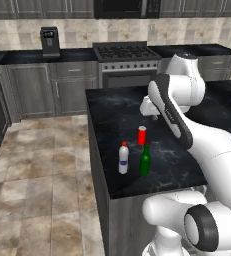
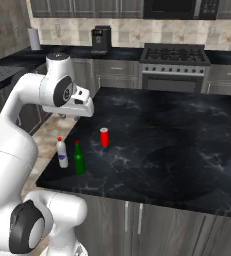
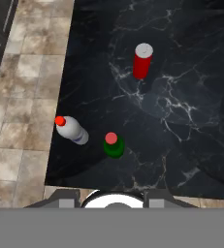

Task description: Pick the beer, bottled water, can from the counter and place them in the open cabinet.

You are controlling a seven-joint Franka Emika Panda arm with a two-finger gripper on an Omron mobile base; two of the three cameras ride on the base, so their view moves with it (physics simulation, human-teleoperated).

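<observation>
Three drinks stand upright on the black worktop, all below the hand and none touching it — the hand hangs in the air over the worktop's near corner, carrying nothing. Its fingers cannot be made out clearly in the base views; they are held well apart with nothing between them. Seen looking down from the hand, the beer sits closest beneath, its red cap facing up. Just beside it, toward the worktop's edge and the tiled floor, stands the water, white with a red cap, apart from the beer by a small gap. Farther out from the hand, well apart from both bottles, is the can, red with a silvery top. In the left base view the can stands behind the beer and the water; the white arm bends over the worktop to their right. A stove and a coffee machine stand along the far wall.
</observation>
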